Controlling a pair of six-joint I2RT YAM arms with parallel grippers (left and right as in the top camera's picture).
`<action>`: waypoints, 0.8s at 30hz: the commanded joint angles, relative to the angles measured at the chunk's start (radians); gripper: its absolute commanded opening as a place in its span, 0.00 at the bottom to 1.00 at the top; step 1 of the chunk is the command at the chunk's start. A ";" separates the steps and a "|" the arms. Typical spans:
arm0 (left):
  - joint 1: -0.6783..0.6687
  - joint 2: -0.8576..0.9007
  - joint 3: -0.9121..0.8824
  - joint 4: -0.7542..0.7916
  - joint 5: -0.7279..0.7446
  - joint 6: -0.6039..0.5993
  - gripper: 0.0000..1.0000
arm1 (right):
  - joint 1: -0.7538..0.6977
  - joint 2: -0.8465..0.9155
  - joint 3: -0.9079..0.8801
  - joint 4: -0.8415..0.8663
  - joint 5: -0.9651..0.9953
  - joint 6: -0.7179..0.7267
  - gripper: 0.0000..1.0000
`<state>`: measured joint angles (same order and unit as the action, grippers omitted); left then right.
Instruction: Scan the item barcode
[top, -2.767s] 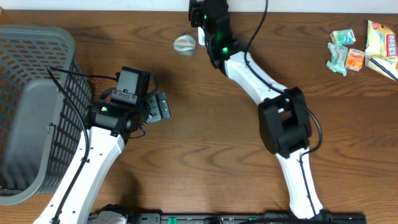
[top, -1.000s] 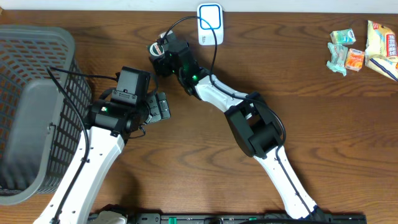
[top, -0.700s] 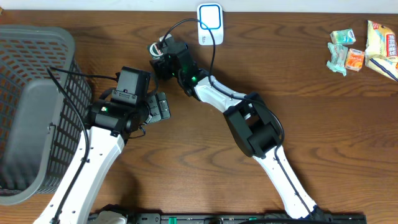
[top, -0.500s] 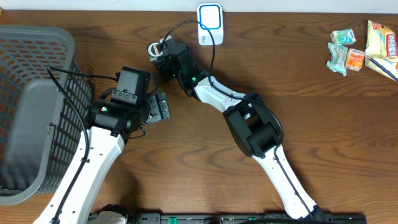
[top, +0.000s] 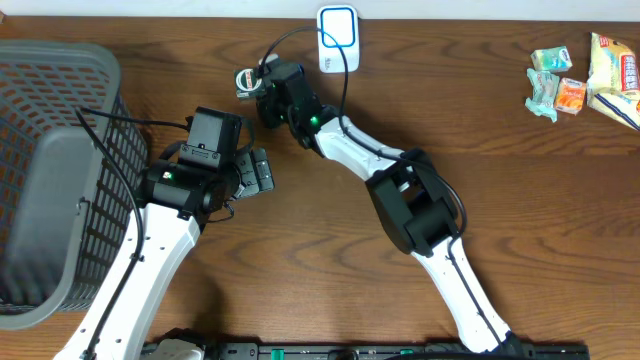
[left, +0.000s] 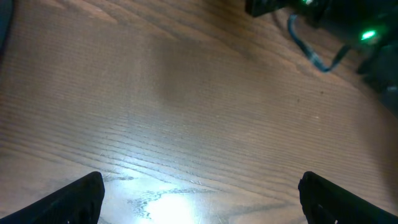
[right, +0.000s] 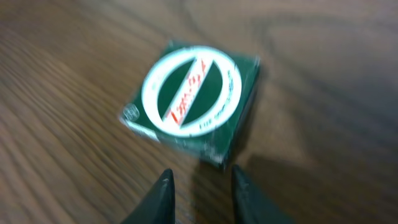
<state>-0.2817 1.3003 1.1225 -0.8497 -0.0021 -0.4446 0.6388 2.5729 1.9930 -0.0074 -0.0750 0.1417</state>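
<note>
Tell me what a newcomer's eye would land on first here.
A small green box with a white ring label lies on the table, just ahead of the right gripper. A grey basket fills the left side; snack packets sit at the far right corner.

The overhead camera sits above the table (top: 560, 220) and looks straight down, far enough back to hold everything from the basket (top: 50, 180) at the left to the packets (top: 585, 75) at the far right. The left wrist camera skims bare wood from close up, catching the right arm (left: 348, 18) at its top edge. The right wrist camera looks down, very near, on the green box (right: 193, 99), which overhead shows too
</note>
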 joint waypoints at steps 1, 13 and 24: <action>0.002 -0.002 0.013 -0.002 -0.002 -0.001 0.98 | -0.005 -0.093 0.003 0.019 -0.003 0.015 0.15; 0.002 -0.002 0.013 -0.002 -0.002 -0.001 0.98 | -0.007 -0.108 0.003 -0.028 -0.007 0.025 0.01; 0.002 -0.002 0.013 -0.002 -0.002 -0.001 0.97 | -0.151 -0.395 0.003 -0.453 0.074 0.102 0.01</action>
<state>-0.2817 1.3003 1.1225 -0.8501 -0.0021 -0.4446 0.5457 2.3219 1.9865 -0.4034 -0.0692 0.2230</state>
